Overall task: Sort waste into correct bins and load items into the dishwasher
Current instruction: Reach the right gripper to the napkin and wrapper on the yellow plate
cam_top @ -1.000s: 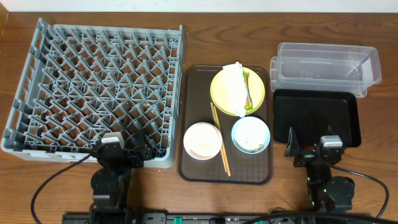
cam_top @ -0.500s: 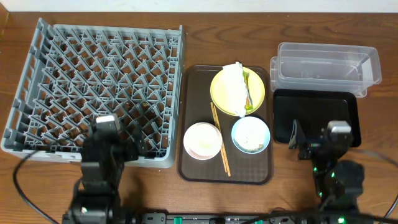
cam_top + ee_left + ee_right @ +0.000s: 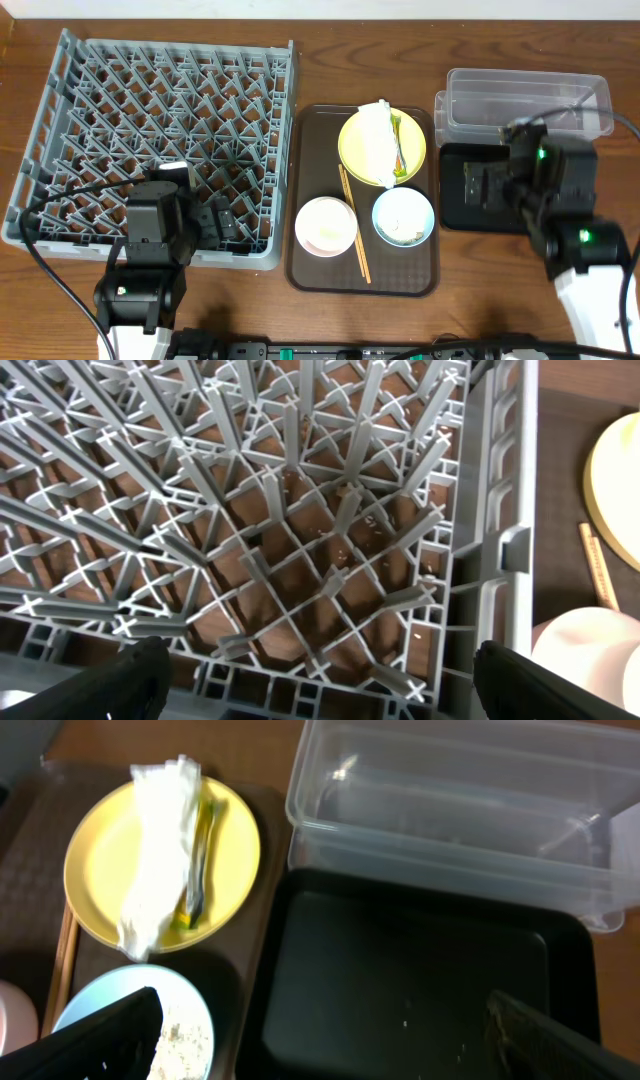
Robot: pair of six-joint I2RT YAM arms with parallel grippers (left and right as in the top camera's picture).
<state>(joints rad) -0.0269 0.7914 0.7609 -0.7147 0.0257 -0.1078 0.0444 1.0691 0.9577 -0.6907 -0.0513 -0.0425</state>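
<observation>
Overhead, the napkin (image 3: pixel 375 140) lies on the yellow plate (image 3: pixel 352 146) at upper centre. In the left wrist view, the left gripper (image 3: pixel 320 685) is spread wide, with the dish rack (image 3: pixel 300 510) filling the frame. In the right wrist view, the right gripper (image 3: pixel 320 1040) is spread wide over the black tray (image 3: pixel 420 970) at lower right.

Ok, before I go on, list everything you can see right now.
Dish rack: one, grey, left.
Serving tray: one, brown, centre.
Plate: one, yellow, serving tray's far end.
Napkin: one, white, on the plate.
White bowl: one, serving tray's near left.
Blue bowl: one, serving tray's near right.
Food scraps: whitish, in the blue bowl.
Chopsticks: two, wooden, between the bowls.
Tub: one, clear, far right.
Black tray: one, before the tub.
Left fingers: black, open, over the dish rack.
Right fingers: black, open, over the black tray.
</observation>
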